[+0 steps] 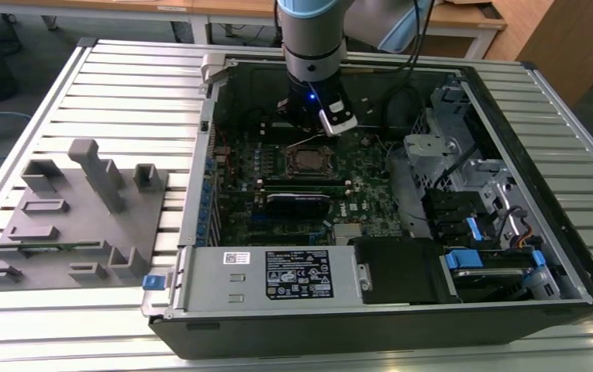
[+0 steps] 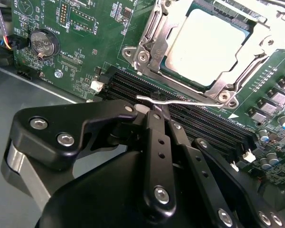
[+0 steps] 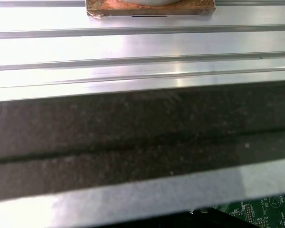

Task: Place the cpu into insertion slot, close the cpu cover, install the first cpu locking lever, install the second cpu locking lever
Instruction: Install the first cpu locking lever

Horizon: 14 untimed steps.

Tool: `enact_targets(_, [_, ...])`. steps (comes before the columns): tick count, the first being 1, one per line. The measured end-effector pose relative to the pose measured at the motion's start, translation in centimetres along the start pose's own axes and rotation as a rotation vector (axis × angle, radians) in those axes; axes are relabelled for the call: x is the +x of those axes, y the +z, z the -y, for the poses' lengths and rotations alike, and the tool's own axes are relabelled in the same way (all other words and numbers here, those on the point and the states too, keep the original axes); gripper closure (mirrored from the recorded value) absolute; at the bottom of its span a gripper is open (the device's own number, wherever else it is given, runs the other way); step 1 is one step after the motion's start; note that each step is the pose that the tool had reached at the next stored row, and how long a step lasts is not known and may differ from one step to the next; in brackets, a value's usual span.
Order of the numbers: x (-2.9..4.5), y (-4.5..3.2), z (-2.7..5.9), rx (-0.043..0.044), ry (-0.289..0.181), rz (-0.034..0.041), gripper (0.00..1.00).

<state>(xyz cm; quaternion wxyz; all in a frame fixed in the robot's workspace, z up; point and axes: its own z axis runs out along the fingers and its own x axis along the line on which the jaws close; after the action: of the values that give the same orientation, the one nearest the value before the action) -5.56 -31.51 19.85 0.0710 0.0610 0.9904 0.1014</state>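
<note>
End effector [image 2: 160, 114] clenched, fingertips together against thin locking lever [image 2: 190, 100]; pinching or pressing, cannot tell. Lever's long axis runs along cpu cover [image 2: 167, 35] edge. Cpu [image 2: 211, 45] seated under closed cover, just beyond lever. Exterior view: cpu at frame centre, end effector directly above it.

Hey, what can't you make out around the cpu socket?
Second wrist view: the gripper hides whether it touches the locking lever.
Second wrist view: the far side of the cpu cover is cut off by the picture edge.
Exterior view: the socket is too small to tell the lever positions.
First wrist view: a dark band hides most of the motherboard.
</note>
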Motion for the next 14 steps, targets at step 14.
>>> enact_targets(14, [-0.12, -0.96, -0.21, -0.0010, 0.000, -0.0001, 0.89])
